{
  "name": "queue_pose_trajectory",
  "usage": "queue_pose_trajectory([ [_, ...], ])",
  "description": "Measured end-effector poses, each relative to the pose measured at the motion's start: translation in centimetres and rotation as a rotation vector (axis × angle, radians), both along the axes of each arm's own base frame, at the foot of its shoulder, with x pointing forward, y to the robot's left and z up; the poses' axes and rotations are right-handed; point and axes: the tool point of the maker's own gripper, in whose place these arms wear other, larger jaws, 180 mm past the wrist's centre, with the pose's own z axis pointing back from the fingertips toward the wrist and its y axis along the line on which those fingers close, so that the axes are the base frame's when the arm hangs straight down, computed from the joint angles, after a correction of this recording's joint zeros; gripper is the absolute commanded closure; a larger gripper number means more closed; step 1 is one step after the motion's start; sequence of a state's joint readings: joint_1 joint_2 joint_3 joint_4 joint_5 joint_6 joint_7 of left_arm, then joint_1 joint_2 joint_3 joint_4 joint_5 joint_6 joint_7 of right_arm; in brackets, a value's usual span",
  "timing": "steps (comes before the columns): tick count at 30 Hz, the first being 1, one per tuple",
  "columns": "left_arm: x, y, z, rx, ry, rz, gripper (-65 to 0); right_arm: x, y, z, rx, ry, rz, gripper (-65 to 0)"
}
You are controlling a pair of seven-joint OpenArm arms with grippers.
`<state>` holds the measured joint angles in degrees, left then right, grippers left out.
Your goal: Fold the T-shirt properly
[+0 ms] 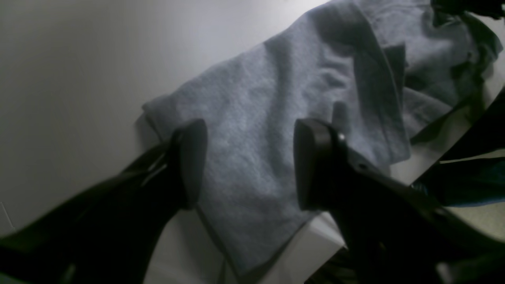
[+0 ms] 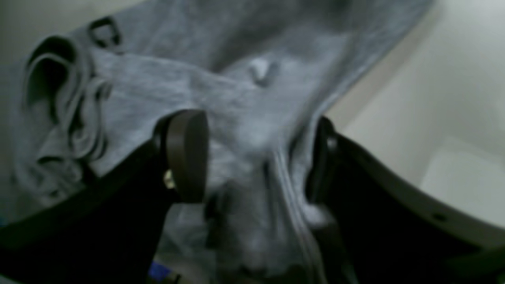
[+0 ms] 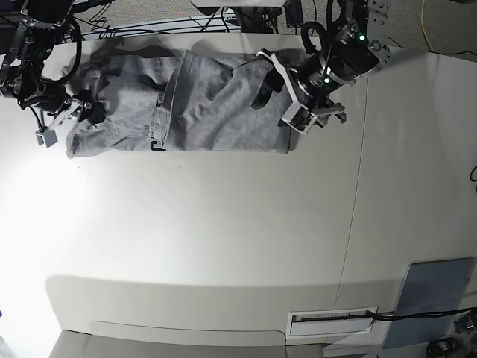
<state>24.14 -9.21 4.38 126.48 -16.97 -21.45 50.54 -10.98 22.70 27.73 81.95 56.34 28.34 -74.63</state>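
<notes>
A white bench point(image 3: 223, 239) fills the base view, its broad middle and near side bare, a seam running down its right part. Along the far edge lies the T-shirt point(image 3: 216, 104), heather grey, spread lengthwise from the far left corner toward the middle of that edge. Its right portion lies fairly flat with soft ridges; its left portion is bunched and rumpled, and a fold line with a small black mark crosses between the two.

At the near right corner sits a grey-blue flat pad point(image 3: 436, 298), well apart from the garment, with a white labelled strip point(image 3: 332, 321) just to its left at the near edge. Cables point(image 3: 149, 26) trail beyond the far edge.

The left hand point(image 3: 287, 93) is at the shirt's right end, over the cloth's edge; in its wrist view the two dark fingers point(image 1: 189, 161) stand wide apart with grey fabric lying between and beneath them, gripping nothing, and the shirt's corner stops short of the bench edge below. The right hand point(image 3: 71, 112) is at the shirt's bunched left end near the far left corner. Its wrist view is blurred: the fingers point(image 2: 187, 154) stand spread, with a raised ridge of fabric running up between them and touching the right-side finger; whether they pinch the cloth cannot be told. Crumpled folds lie just beside that hand on the left of the wrist view.
</notes>
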Motion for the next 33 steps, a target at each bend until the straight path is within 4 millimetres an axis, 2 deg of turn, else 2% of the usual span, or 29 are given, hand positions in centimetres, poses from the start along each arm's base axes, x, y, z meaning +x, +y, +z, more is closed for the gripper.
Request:
queue_pose_trajectory([
  [10, 0.0, 0.0, 0.0, 0.0, 0.0, 0.0, -33.4, 0.1, 0.3, 0.1, 0.02, -0.005, -0.002, -34.5],
  [17, 0.0, 0.0, 0.0, 0.0, 0.0, 0.0, -33.4, 0.3, 2.5, -0.7, 0.079, -0.028, -0.021, -24.7],
  [19, 0.0, 0.0, 0.0, 0.0, 0.0, 0.0, -33.4, 0.4, 3.0, -0.8, 0.082, -0.036, -0.006, -18.0],
  [22, 0.0, 0.0, 0.0, 0.0, 0.0, 0.0, -33.4, 0.4, 3.1, -1.0, 0.071, -0.042, 0.006, -2.0],
  [24, 0.0, 0.0, 0.0, 0.0, 0.0, 0.0, -33.4, 0.6, 2.9, -0.8, 0.065, -0.057, 0.0, 0.0],
  [27, 0.0, 0.0, 0.0, 0.0, -0.001, 0.0, -33.4, 1.0, 1.4, -0.6, 0.007, -0.081, -0.004, 0.0],
  [29, 0.0, 0.0, 0.0, 0.0, 0.001, 0.001, -33.4, 1.0, -0.8, -0.1, -0.078, -0.068, 0.008, 0.0],
  [31, -0.1, 0.2, -0.2, 0.015, 0.0, 0.004, -33.4, 1.0, -3.2, 1.1, -0.159, -0.06, 0.014, 0.0],
  [33, -0.4, 0.2, -0.4, 0.013, 0.005, 0.005, -33.4, 1.4, -4.4, 2.7, -0.22, -0.067, 0.033, 0.0],
])
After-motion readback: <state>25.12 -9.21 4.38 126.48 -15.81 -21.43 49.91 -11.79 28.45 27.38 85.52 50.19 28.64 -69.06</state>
